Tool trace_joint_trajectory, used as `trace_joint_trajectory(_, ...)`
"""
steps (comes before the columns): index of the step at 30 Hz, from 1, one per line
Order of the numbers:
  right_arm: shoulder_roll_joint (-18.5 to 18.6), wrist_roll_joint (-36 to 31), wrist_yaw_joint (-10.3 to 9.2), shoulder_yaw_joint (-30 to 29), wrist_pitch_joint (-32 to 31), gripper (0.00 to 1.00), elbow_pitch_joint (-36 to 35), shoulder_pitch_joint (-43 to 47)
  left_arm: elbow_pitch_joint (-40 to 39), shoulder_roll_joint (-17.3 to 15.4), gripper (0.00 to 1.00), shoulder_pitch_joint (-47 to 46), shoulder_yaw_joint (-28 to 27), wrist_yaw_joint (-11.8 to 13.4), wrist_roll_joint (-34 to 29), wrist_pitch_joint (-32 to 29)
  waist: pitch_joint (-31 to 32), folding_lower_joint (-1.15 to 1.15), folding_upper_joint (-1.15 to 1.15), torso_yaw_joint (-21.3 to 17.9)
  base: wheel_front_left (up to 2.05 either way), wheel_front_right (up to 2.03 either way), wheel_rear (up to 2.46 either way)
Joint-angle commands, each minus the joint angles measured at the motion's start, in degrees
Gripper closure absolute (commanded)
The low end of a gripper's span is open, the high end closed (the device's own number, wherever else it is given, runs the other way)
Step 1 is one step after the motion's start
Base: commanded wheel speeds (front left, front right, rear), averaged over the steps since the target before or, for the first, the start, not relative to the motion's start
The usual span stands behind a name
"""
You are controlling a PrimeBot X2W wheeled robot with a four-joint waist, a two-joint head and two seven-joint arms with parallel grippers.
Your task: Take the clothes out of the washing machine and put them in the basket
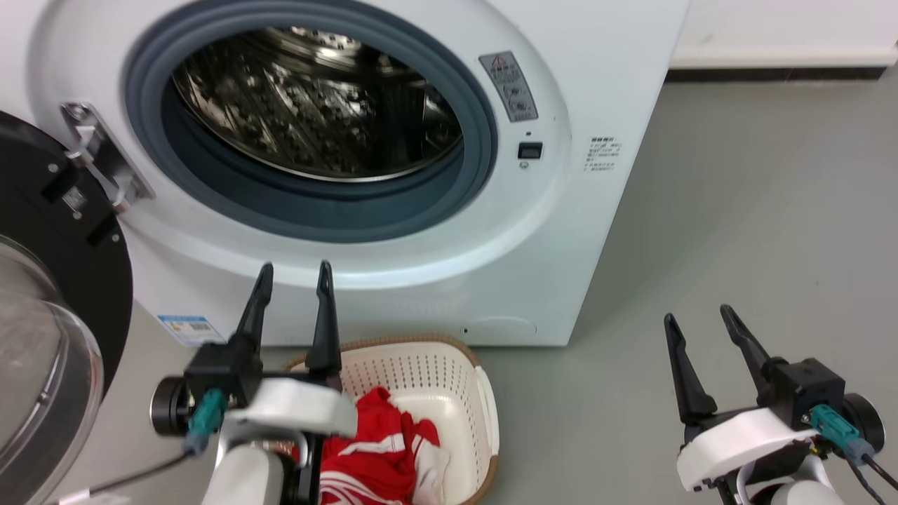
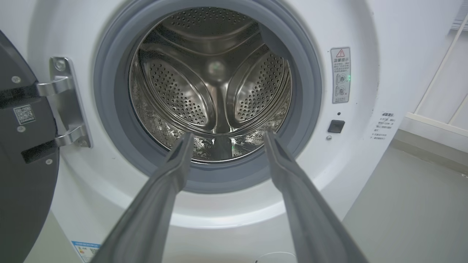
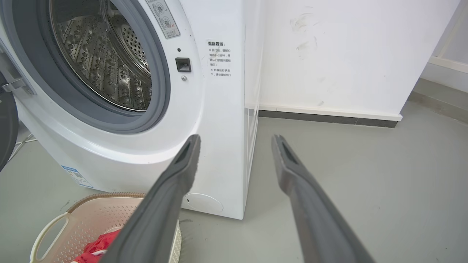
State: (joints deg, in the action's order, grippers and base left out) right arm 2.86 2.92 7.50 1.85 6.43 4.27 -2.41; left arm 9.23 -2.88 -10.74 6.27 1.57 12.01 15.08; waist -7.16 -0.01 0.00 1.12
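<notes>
Risks, logged left to right.

Far left: black-rimmed glass door (image 1: 49,330) swung wide open, steel hinge (image 1: 105,158) exposed, near the left arm. Likely to get knocked by any leftward swing.

Next: left gripper (image 1: 295,272), long dark fingers spread apart, holding nothing. Raised over the left side of the cream perforated plastic basket with brown rim (image 1: 486,414), tips aimed at the large white front-loading washing machine (image 1: 603,84).

Perforated steel drum (image 2: 215,91) bare in the left wrist view, no cloth visible; judged emptied.

Bright red soft garment with white stripes (image 1: 382,449) lying inside the basket, partly hidden under the left forearm. Basket on the floor just beside the machine's front.

Main hazard: forearm or dangling wrist cable (image 1: 140,475) catching fabric or rim while pulling away, dragging the garment out or tipping the basket. Lesser hazard: needless reach back in, fingers scraping the grey rubber ring (image 1: 484,140).

Far right: right gripper (image 1: 697,315), fingers parted, empty, over bare grey floor (image 1: 758,210), well apart from machine and basket. No obstacle noted on that side. Dark skirting (image 1: 772,73) along the wall behind.
</notes>
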Motion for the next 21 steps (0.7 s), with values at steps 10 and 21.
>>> trace_joint_trajectory(10,0.0,-0.3,-0.02,-0.5,-1.9,0.0,-3.4,4.8,-6.7,-2.7,0.0,10.8,-1.3,1.4,-4.1,0.1,7.5,0.01,0.0,0.2,0.0,0.0,0.0)
trace_joint_trajectory(21,0.0,0.2,-0.02,-0.5,-3.6,0.0,-5.4,7.9,-7.9,-3.0,0.0,15.5,-0.3,1.7,-3.9,0.1,9.7,0.01,0.0,-0.2,0.0,0.0,0.0)
